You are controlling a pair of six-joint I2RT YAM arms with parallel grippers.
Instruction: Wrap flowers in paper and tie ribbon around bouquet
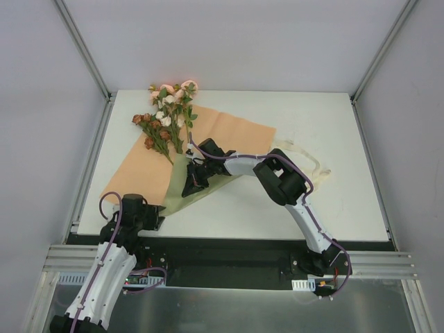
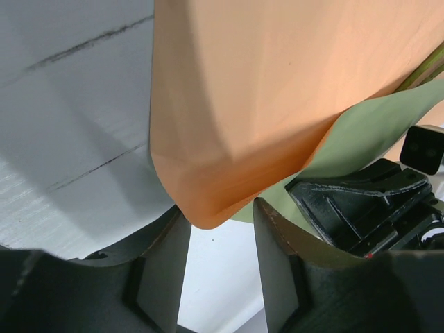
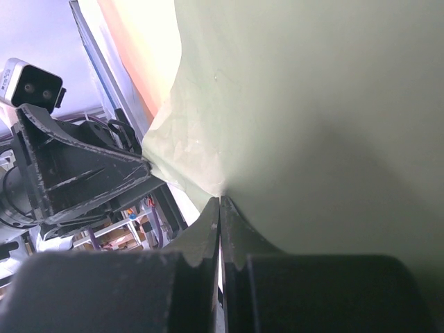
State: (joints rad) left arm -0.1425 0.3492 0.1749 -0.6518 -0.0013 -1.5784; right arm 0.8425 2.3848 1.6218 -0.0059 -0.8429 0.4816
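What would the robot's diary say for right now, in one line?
left gripper: open, corner of paper between jaws | right gripper: shut on olive paper flap | flowers: stems on paper, not yet wrapped

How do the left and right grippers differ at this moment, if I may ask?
The left gripper has its fingers apart; the right gripper has them shut. The left straddles an orange corner of the paper, unclamped; the right pinches its olive face. Both work the same sheet.

We note a white table [image 1: 354, 201] enclosed by pale grey walls [image 1: 236, 41], aluminium posts [image 1: 83, 48] at both far corners
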